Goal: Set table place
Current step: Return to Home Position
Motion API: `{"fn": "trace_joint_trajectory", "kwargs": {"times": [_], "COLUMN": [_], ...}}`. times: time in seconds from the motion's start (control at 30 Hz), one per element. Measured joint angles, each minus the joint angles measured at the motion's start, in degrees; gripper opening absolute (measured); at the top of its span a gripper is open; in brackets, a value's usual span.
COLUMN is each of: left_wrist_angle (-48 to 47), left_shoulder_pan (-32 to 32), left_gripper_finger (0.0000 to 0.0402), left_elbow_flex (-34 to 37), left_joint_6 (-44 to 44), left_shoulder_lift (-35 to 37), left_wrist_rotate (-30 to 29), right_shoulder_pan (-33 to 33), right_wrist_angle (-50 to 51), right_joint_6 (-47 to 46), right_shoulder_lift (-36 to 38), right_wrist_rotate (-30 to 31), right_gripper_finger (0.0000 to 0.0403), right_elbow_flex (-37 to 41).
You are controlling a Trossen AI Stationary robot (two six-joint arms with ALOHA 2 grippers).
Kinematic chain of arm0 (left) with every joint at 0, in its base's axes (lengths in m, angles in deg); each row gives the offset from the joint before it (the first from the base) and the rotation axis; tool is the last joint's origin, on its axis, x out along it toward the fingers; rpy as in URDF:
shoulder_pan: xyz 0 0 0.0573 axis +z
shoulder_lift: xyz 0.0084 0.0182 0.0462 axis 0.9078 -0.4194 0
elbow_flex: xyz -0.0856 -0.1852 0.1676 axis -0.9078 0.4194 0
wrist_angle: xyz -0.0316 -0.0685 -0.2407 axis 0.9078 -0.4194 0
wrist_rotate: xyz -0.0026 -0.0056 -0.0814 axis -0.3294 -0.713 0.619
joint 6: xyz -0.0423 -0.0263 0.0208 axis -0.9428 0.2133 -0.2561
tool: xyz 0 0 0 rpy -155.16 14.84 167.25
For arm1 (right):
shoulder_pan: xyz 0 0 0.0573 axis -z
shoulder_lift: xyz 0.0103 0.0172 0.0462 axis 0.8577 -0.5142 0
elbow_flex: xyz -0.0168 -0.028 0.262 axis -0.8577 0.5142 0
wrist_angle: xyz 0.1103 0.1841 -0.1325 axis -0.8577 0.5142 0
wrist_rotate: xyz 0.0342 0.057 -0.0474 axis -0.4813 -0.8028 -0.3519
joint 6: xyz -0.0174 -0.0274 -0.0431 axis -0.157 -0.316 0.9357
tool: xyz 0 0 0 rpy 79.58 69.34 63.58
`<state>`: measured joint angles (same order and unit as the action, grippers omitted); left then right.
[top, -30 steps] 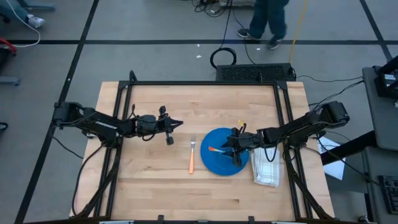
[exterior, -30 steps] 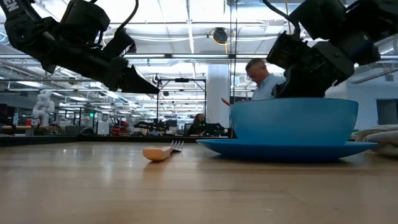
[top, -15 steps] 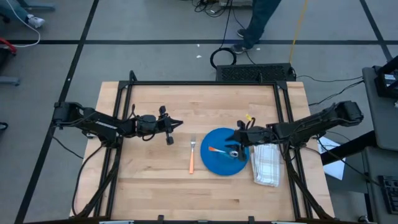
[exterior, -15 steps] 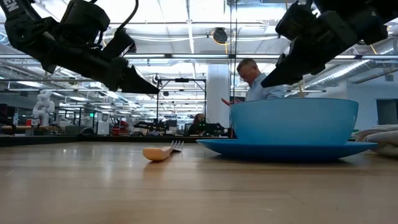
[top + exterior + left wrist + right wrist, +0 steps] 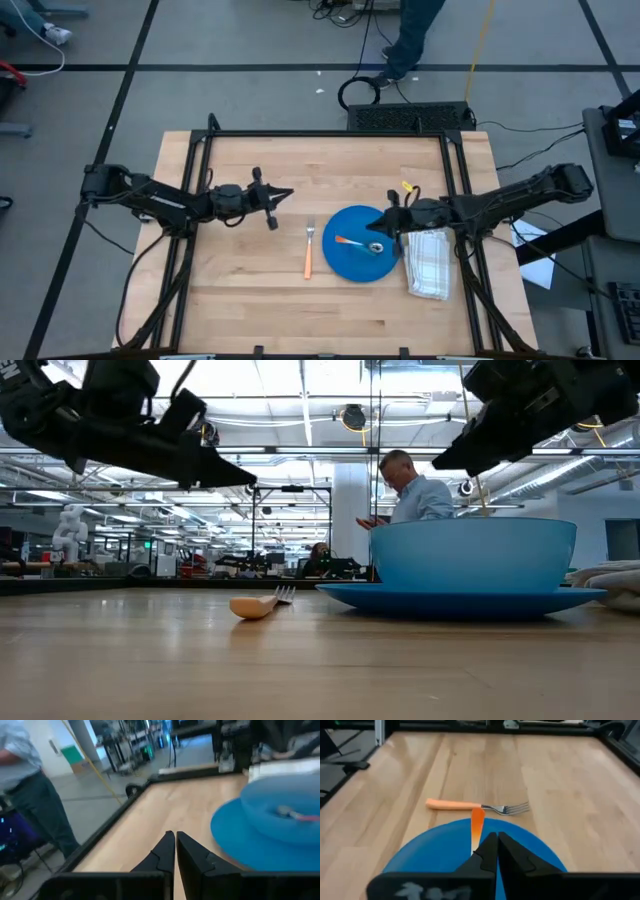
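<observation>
Right gripper [image 5: 382, 225] has backed off the bowl [image 5: 473, 555]; person [image 5: 415, 500] beyond table [image 5: 250, 285]; both jaws clenched.

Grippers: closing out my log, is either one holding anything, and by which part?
Nothing is held. The left gripper and right gripper are both shut and empty; the orange spoon lies in the blue bowl.

Blue plate [image 5: 460, 600] and bowl [image 5: 470, 555], orange spoon [image 5: 352, 242] and fork [image 5: 308, 262] — white checked cloth [image 5: 428, 265], pale-wood table [image 5: 250, 300].
</observation>
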<state>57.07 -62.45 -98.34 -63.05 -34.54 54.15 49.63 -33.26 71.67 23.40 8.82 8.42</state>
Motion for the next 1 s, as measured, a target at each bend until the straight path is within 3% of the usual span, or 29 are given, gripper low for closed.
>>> {"fn": "trace_joint_trajectory", "kwargs": {"times": [0.3,0.5,0.7,1.0], "left_wrist_angle": [16.5,17.5,18.2,21.4], "left_shoulder_pan": [1.0,2.6,4.6,5.8], "left_gripper_finger": [0.0024,0.0024,0.0024,0.0023], "left_elbow_flex": [10.6,14.0,15.2,16.1], "left_joint_6": [-0.7,-1.5,-1.7,-3.5], "left_shoulder_lift": [6.3,9.0,9.6,10.0], "left_wrist_rotate": [0.5,4.9,11.9,14.2], "right_shoulder_pan": [0.5,4.0,8.5,12.0], "right_wrist_angle": [-14.0,-26.8,-30.1,-30.2], "right_joint_6": [-2.7,-5.7,-7.6,-6.2], "right_shoulder_lift": [12.6,17.2,20.0,23.6], "right_wrist_rotate": [0.0,0.0,-4.5,-7.6], "right_gripper_finger": [0.0,0.0,0.0,0.0], "right_elbow_flex": [12.2,21.6,25.6,25.8]}}
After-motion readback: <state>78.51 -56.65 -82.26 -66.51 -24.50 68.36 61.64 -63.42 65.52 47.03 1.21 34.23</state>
